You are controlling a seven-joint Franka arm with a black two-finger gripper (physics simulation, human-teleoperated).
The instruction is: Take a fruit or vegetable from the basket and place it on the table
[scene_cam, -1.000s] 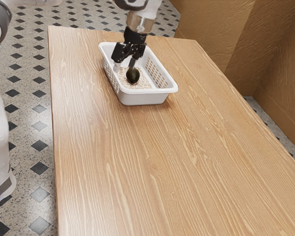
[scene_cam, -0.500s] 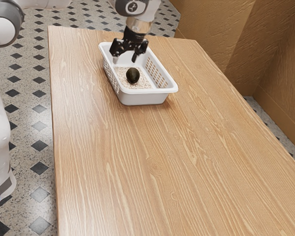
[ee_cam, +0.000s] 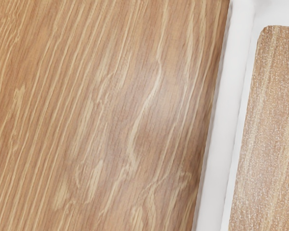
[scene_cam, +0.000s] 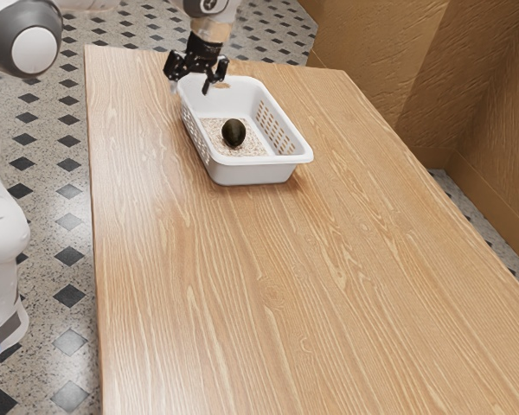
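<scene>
White basket [scene_cam: 255, 174] (dark fruit [scene_cam: 233, 133] inside)

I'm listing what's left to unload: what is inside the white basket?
In the white basket lies one dark, rounded fruit or vegetable. Whatever is beneath it is covered, as is anything low behind the basket's near wall.

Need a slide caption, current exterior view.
Open gripper near the rim of a white basket on a wood-grain table, a dark egg-shaped fruit or vegetable inside.
</scene>
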